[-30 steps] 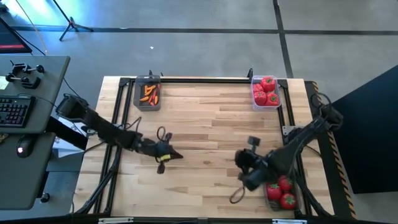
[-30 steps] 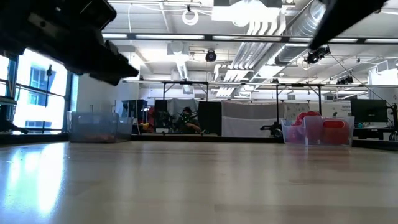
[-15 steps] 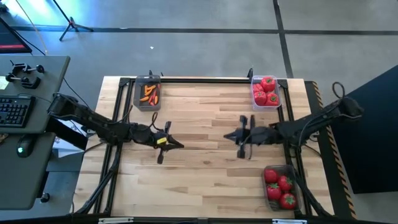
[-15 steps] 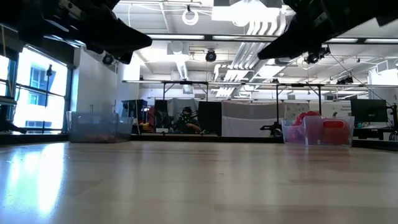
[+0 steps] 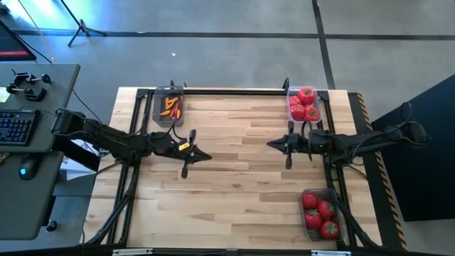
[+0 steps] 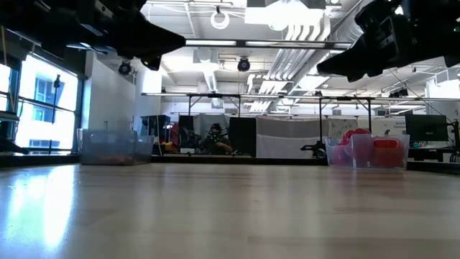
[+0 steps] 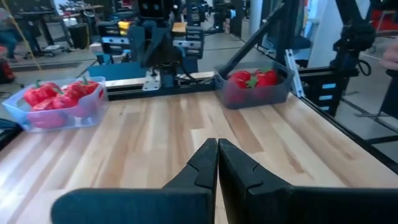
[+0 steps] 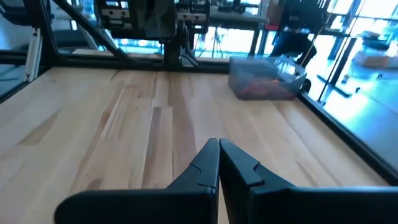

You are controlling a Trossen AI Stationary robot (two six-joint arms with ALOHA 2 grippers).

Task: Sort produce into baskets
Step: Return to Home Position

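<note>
Three translucent baskets stand on the wooden table. The far left basket [image 5: 169,107] [image 8: 267,78] holds orange carrot-like pieces and some red ones. The far right basket [image 5: 303,104] and the near right basket [image 5: 320,212] hold red tomato-like pieces; both also show in the left wrist view [image 7: 56,102] [image 7: 255,84]. My left gripper [image 5: 207,157] [image 7: 217,152] hovers shut over the table's left middle, pointing right. My right gripper [image 5: 270,144] [image 8: 219,152] hovers shut over the right middle, pointing left. Both are empty and well above the wood.
A black frame [image 5: 227,91] runs along the table's far edge and down both sides. The bare wooden top [image 5: 234,192] lies between the two grippers. A side desk with a keyboard [image 5: 18,126] stands left of the table.
My right gripper has swung from beside the near right basket toward the far edge, out over the right middle, and tipped up from pointing down to nearly level. My left gripper has moved a little toward the far edge and risen slightly. Both stayed shut.
</note>
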